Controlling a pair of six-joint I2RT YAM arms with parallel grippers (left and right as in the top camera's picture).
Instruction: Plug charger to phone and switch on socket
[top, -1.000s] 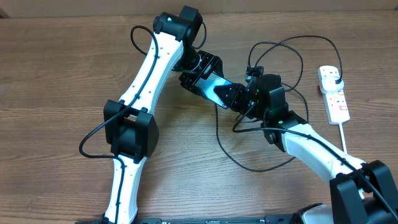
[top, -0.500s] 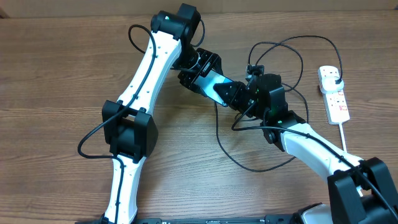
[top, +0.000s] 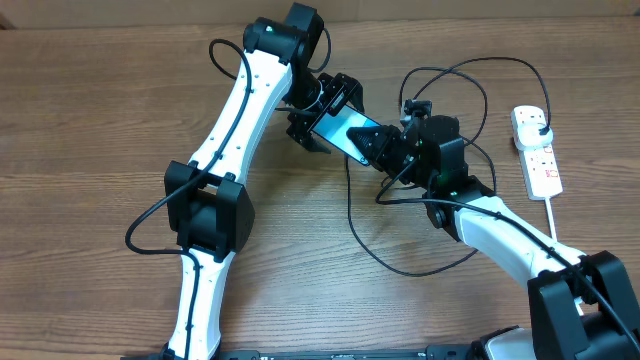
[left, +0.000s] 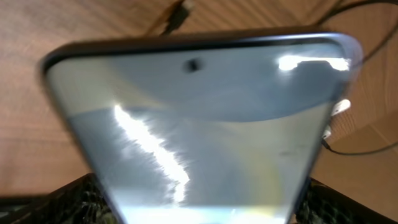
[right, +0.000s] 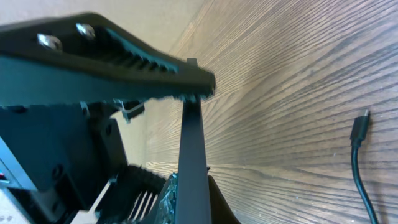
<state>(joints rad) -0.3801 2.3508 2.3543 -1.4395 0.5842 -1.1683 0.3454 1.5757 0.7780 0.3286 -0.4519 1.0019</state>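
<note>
The phone (top: 346, 129), teal screen lit, is held off the table by my right gripper alone. My left gripper (top: 322, 115) is wide open at its far-left end; in the left wrist view the glossy screen (left: 205, 118) fills the frame between the jaws (left: 199, 208). My right gripper (top: 384, 148) is shut on its other end; the right wrist view shows the phone edge-on (right: 191, 143) between the fingers (right: 191, 199). The charger cable (top: 420, 272) loops over the table. Its connector tip (right: 359, 127) lies loose on the wood. The white socket (top: 540, 165) lies far right with the black plug (top: 540, 128) in it.
The thick white cord (top: 551, 222) runs from the socket toward the front right. Black cable loops (top: 470, 65) also arc behind the right arm. The left arm (top: 235, 130) stretches across the left half of the wooden table (top: 90, 150).
Both grippers and the phone have moved a little toward the back of the table, and the phone has turned so its screen shows more fully from above.
</note>
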